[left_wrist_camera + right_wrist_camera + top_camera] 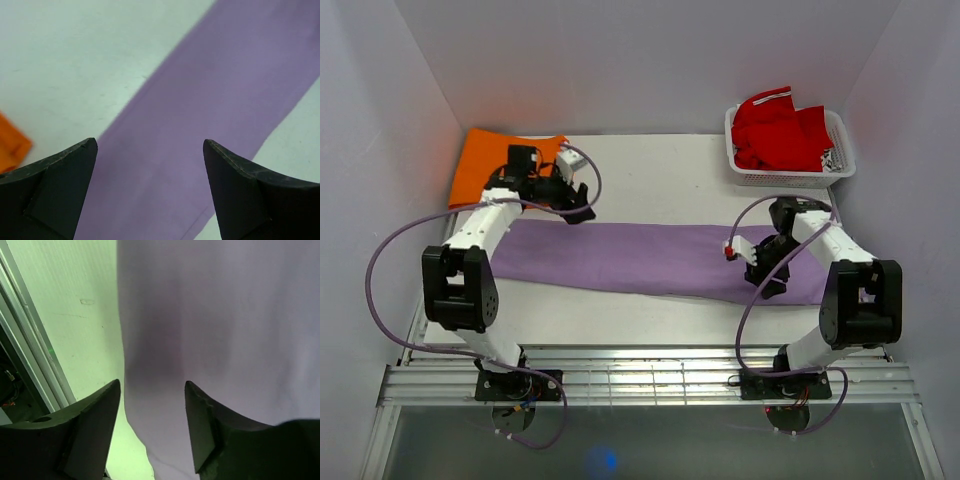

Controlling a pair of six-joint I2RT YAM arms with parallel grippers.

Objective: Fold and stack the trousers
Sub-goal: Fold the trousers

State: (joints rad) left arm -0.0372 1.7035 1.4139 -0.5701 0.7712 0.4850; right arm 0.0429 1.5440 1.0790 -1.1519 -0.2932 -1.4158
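Cloth first: trousers (650, 258) judged soft, thin and light, limp with no stiffness of their own, likely to sag and drag on the table (650, 170) if lifted by one end only. Best taken by a pinch at the edge, both ends together, low enough to catch every layer.

Nearest, toward the right edge, right gripper (767, 283) poised over the near border of the cloth, jaws parted, nothing between them. Trousers lying flat as one long lilac band across the middle of the table, from near the left edge to the right edge, slightly slanted, smooth with few wrinkles; no stripes or waistband to be made out.

Farther, at the band's left end and far border, left gripper (578, 212) spread wide and empty over the cloth. Beyond, orange garment (485, 165) at the far left corner; basket (790, 180) of red cloth (775, 130) at the far right corner.
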